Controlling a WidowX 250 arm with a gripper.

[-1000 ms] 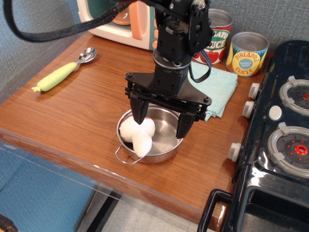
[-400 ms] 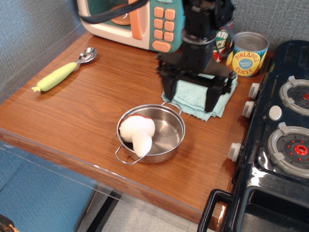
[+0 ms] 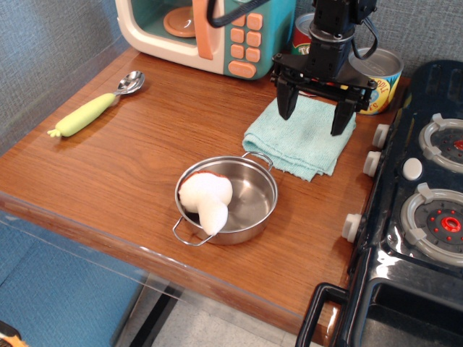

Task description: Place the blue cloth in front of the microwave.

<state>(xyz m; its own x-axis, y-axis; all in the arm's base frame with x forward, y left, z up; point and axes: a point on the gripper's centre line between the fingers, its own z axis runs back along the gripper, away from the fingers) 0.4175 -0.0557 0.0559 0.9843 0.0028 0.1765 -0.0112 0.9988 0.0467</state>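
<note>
Aqua cloth (image 3: 300, 137) lies flat on the wooden table (image 3: 130, 166), between the pot (image 3: 228, 200) and the 2 cans (image 3: 376, 79), right of the microwave (image 3: 210, 32) and beside the stove (image 3: 419, 210). Above its far edge hangs the gripper (image 3: 314, 114), jaws spread wide and empty, fingertips pointing down. A white mushroom (image 3: 206, 200) sits in the pot; a spoon (image 3: 94, 107) lies at left.

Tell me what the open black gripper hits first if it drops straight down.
Most likely the folded aqua terry cloth: the gripper hangs open over its far edge, fingers pointing down. Exact depth is unclear from this view.
</note>
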